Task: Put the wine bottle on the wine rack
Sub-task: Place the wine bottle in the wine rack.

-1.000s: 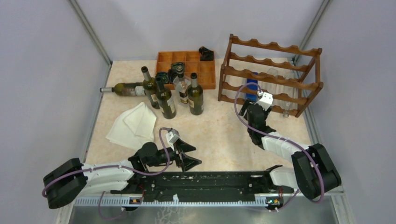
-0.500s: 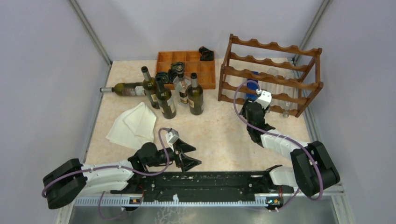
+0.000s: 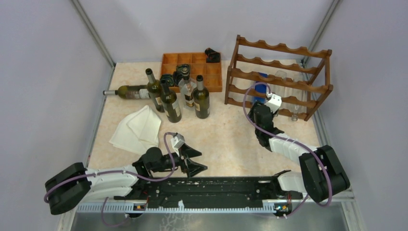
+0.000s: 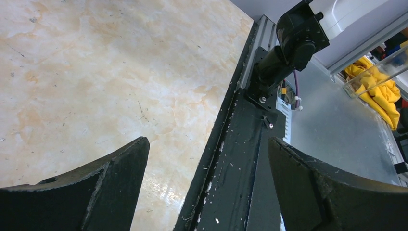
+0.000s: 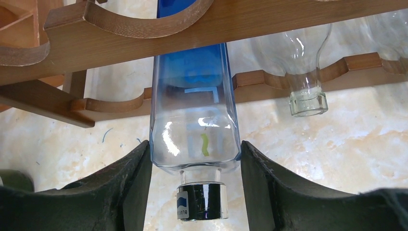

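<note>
- Blue wine bottle is already in the wine rack, in a low tier at the rack's left end. It lies flat, passing under a front scalloped rail.
- Long axis runs front-to-back. The base is deep in the rack and the dark-capped neck pokes out twd the right arm.
- R jaws sit either side of the bottle's shoulder, narrow and pressed to the glass on both sides. Looks like a grip.
- Clear bottle lies in the next slot to the right, neck out too, apart from the jaws.
- L arm is low at the near edge of the worktop, well apart from the rack. Its jaws are wide and empty.
- Judgement: placing is nearly done and the R arm is the only one in reach. Next it needs to let go, then pull straight back along the bottle axis so the neck isn't dragged out.
</note>
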Available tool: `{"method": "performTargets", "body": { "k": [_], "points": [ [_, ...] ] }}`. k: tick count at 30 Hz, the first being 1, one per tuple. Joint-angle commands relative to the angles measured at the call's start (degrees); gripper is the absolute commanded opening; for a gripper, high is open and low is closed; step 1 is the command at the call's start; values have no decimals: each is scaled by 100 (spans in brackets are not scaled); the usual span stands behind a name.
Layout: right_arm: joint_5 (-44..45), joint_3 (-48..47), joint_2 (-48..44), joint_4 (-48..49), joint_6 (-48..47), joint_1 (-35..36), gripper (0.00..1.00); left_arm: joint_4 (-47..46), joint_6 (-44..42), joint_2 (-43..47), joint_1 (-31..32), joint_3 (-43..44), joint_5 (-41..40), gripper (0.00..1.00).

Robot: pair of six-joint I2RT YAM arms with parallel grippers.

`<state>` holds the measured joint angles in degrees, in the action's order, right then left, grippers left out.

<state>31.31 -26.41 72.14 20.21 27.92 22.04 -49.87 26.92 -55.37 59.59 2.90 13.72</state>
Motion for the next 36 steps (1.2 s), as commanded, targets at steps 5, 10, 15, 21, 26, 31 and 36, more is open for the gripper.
{"method": "performTargets", "body": {
  "k": [5,10,15,21,26,31,36],
  "points": [
    [-400,221,-148,-435,281,29,21,-373,-270,-160,-20,-5,223,98],
    [-379,241,-335,-507,272,101,20,-548,-449,-399,-18,51,363,98],
    [-217,474,-678,-437,346,251,18,-771,-559,-750,-18,159,561,98],
    [-248,300,-673,-783,288,252,30,-920,-574,-936,-18,207,672,98],
    [-165,88,-578,-983,251,254,62,-952,-581,-788,-18,134,660,98],
    [-92,-215,-396,-1147,165,248,70,-985,-574,-705,-18,78,638,98],
    [49,-459,-179,-1288,105,248,75,-1094,-556,-729,-18,30,658,98]
  ]
}}
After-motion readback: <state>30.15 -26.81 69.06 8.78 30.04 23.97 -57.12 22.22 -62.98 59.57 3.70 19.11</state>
